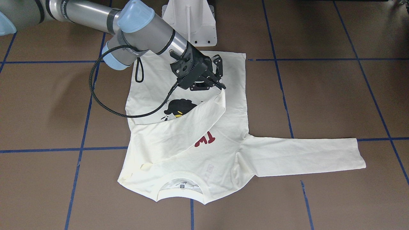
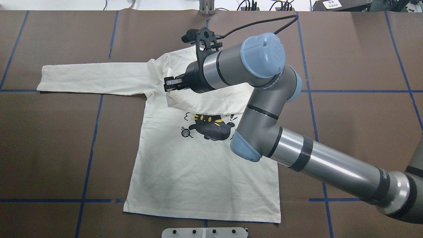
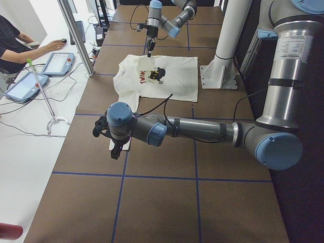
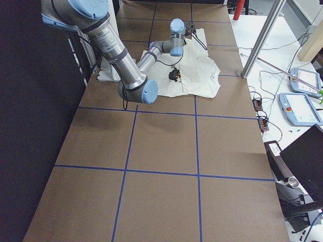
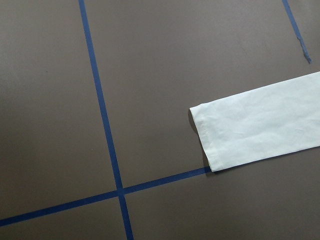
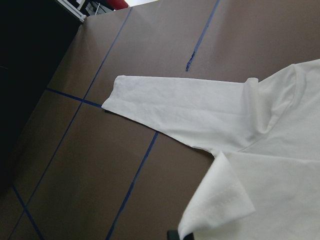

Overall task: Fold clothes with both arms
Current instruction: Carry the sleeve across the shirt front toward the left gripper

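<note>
Your shirt (image 1: 223, 127) is lying print side up in the middle of the brown surface (image 1: 319, 95). Its hem is lying near the robot's white base (image 1: 190, 19), and its collar (image 1: 180, 182) is pointing away from it.

Your right arm (image 2: 264, 132) is reaching over the shirt's body. Your right hand (image 1: 221, 85) is closing on the cuff end of one sleeve (image 1: 179, 127) and pinching it between the fingers. That sleeve is running slantwise from its shoulder across the chest. It is covering part of the red lettering (image 1: 206, 139) and an edge of the black cat print (image 2: 211, 127). The cuff end is hanging lifted off the cloth below.

The other sleeve (image 1: 303, 155) is lying straight out to the side, flat on the surface. Its cuff (image 5: 210, 135) is sitting just beside a crossing of the blue tape lines (image 5: 100, 100).

Your left arm (image 3: 202, 130) is stretching high above the surface toward that cuff. Your left hand (image 3: 115, 151) is hovering out beyond it, fingers pointing down. Only the side view is showing this hand, so you cannot tell whether it is open or closed.
</note>
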{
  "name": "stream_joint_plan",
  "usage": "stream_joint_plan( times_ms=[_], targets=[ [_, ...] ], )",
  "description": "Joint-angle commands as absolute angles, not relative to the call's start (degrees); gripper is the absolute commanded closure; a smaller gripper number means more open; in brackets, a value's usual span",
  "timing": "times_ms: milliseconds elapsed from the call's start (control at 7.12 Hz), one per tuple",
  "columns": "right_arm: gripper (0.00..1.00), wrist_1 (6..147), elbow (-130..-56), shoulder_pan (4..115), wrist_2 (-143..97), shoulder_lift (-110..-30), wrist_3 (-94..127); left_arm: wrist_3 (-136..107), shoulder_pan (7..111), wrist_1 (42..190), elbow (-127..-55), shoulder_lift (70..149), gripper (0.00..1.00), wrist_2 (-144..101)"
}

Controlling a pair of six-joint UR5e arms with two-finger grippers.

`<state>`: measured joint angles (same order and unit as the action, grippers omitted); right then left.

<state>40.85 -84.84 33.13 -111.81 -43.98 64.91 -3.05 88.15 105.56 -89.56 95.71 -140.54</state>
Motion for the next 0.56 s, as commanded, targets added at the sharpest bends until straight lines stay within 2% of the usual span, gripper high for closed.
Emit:
stream_joint_plan(
  times_ms=[0,421],
  targets=[
    [1.00,40.0,-82.7,31.2,-109.1,-44.1,65.0,-3.1,88.2,105.6,-89.6,95.6,0.00,-140.5],
    [1.00,39.6,-83.7,28.2,-109.0,-43.6,65.0,-3.1,88.2,105.6,-89.6,95.7,0.00,-140.4]
  ],
)
